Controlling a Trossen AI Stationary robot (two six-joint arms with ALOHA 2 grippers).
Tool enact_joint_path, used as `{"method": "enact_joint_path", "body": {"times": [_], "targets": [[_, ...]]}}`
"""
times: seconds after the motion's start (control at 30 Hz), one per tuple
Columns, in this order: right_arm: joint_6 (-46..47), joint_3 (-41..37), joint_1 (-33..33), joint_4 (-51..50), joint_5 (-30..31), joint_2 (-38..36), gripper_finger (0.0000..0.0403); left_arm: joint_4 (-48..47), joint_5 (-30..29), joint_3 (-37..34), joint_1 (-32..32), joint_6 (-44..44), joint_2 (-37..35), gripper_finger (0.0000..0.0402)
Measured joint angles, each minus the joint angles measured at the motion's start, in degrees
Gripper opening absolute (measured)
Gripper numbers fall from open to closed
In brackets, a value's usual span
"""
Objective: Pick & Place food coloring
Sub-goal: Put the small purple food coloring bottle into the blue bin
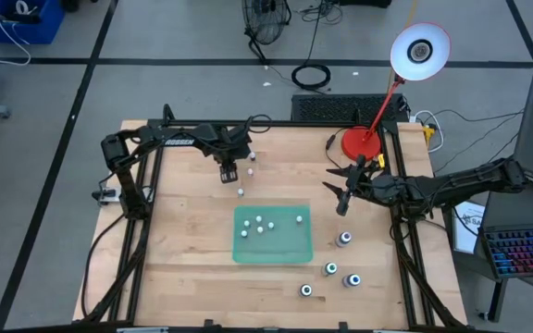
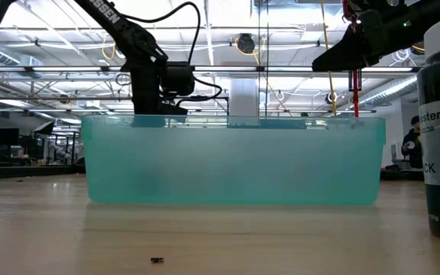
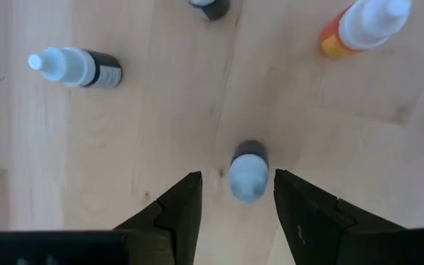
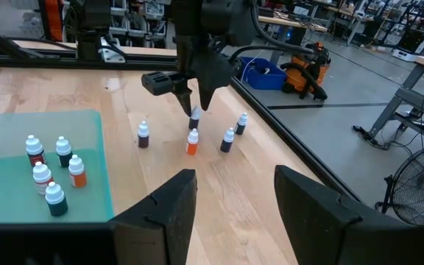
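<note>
Left wrist view shows you the left gripper (image 3: 238, 210), jaws parted around an upright dark food coloring bottle (image 3: 249, 171) without pinching it, beyond the green tray (image 1: 272, 254) on the worktop (image 1: 183, 268). Six bottles (image 4: 54, 177) stand in that tray. Past the tray's right side, your right gripper (image 4: 230, 202) hovers, jaws open and empty.

A wooden table (image 1: 183, 268) bears a green tray (image 1: 273, 246), scattered food coloring bottles (image 1: 344, 240) and a red lamp (image 1: 361, 141).
</note>
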Motion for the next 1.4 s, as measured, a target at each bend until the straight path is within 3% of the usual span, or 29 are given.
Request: {"method": "enact_joint_path", "body": {"times": [0.23,0.87,0.97,1.2,1.4], "targets": [[0.00,0.00,0.00,0.00,0.01,0.00,0.0173,0.47,2.99,0.00,0.00,-0.53,0.00,0.0172],[-0.01,0.00,0.00,0.00,0.00,0.00,0.0173,-0.71,3.06,0.00,0.00,-1.62,0.00,0.0170],[0.01,0.00,-0.01,0.00,0.00,-0.01,0.0173,-0.71,3.06,0.00,0.00,-1.53,0.00,0.0146],[0.01,0.00,0.00,0.00,0.01,-0.01,0.0173,-0.64,3.08,0.00,0.10,-1.53,-0.09,0.0047],[-0.01,0.00,-0.02,0.00,-0.01,0.01,0.0173,-0.64,2.42,0.00,0.35,-0.77,-0.09,0.0046]]}}
